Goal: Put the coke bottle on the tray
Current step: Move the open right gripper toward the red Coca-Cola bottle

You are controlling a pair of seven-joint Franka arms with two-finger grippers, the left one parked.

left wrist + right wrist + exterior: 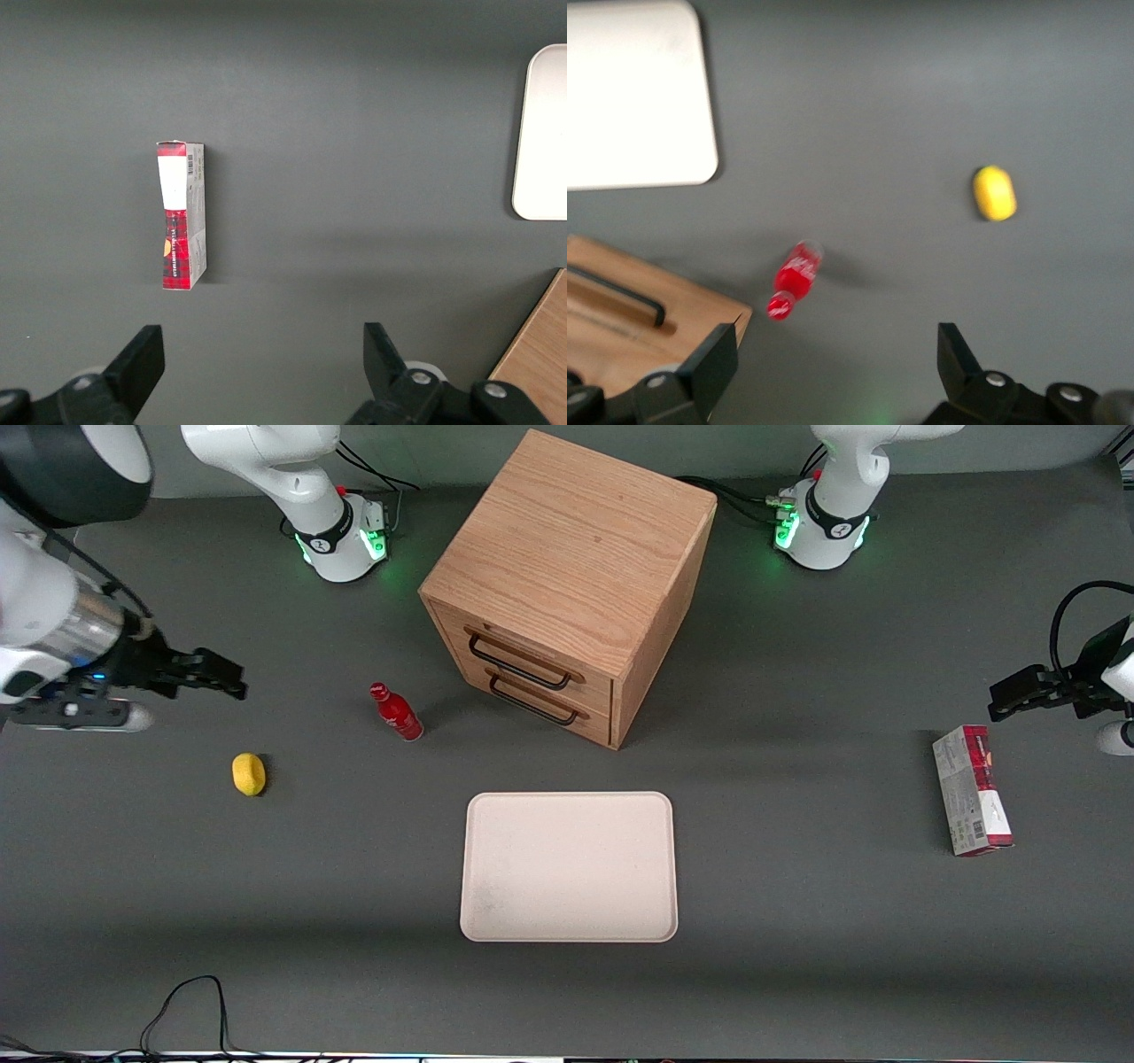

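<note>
One coke bottle, one tray, one lemon, one carton, one wooden cabinet with two drawers, each with a dark wire handle; all on a matte dark grey table.

Bottle glossy red, narrow neck, red cap, standing upright on the table near the cabinet's drawer fronts, farther from the front camera than the tray and well apart from it; tray flat, cream, rectangular with rounded corners and a low rim, nothing on it; lemon yellow, oval, toward the working arm's end; carton red and grey, long and boxy, lying flat toward the parked arm's end.

Right gripper black, held above the table toward the working arm's end, well apart from the bottle; jaws spread wide, holding nothing.

Right wrist view takes in bottle, lemon, tray corner and cabinet edge but no carton; left wrist view alone gives the carton's printed face close.
</note>
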